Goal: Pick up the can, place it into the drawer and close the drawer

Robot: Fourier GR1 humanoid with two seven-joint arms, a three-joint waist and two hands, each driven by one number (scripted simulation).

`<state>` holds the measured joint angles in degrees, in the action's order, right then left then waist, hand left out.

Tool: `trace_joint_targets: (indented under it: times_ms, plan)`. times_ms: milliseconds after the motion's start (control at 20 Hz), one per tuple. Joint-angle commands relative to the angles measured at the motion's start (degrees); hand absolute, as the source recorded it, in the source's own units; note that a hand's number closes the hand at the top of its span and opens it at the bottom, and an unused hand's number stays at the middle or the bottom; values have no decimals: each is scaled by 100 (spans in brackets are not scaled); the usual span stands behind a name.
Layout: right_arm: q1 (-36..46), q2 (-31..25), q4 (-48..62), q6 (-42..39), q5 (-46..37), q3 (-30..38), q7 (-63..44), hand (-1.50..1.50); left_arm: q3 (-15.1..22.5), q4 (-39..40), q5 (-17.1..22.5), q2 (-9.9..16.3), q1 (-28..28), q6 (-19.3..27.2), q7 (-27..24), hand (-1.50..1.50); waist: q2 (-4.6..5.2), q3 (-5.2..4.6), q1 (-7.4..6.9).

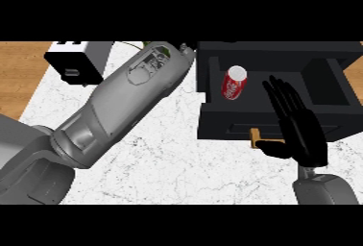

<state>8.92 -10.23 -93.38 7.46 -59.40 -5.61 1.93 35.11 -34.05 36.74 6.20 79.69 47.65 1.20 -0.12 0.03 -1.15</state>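
The red can (235, 83) lies inside the open black drawer (333, 108) at the far right of the marble desk (177, 158), toward the drawer's left side. The right hand (301, 129) is over the drawer's near front with fingers straight and apart, its thumb beside the small tan handle (254, 137). The left forearm (120, 105) stretches far across the desk, its hand hidden, so I cannot tell its state; a black toaster (74, 60) stands far left.

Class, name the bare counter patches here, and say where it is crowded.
Free: marble between the left forearm and right hand, below the drawer. Crowded: inside the drawer beside the can; the toaster corner.
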Motion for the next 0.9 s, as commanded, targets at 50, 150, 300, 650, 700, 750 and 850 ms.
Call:
trace_joint_targets:
  times_ms: [50, 150, 300, 650, 700, 750, 850]
  plan:
    - [415, 218, 1375, 771, -332, 189, 134, -150, 191, -890, -212, 509, -351, 56, 576, -150, -32, 1, -153]
    - [876, 146, 1876, 844, -204, 427, 279, -150, 143, -1169, -264, 756, -554, 1, 584, -150, -11, 1, -143]
    - [859, -7, 2207, 1112, -251, 531, 574, -150, 141, -1531, -378, 1151, -680, -81, 809, -150, -10, 2, -100]
    - [1828, 314, 3634, 1871, -855, 670, 271, -150, 191, -2193, -435, 1494, -900, -196, 1259, -150, 11, 4, -260]
    - [2167, 126, 3977, 1870, -840, 828, 361, -150, 166, -2058, -451, 1417, -986, -172, 1154, -150, 58, 7, -267]
    - [1973, 266, 3892, 2013, -910, 775, 263, -150, 66, -2430, -329, 1833, -1283, -430, 1240, -150, 14, 0, -282]
    - [2341, 85, 4387, 2347, -823, 1044, 483, -150, 124, -2561, -442, 1786, -1190, -211, 1460, -150, 33, 8, -274]
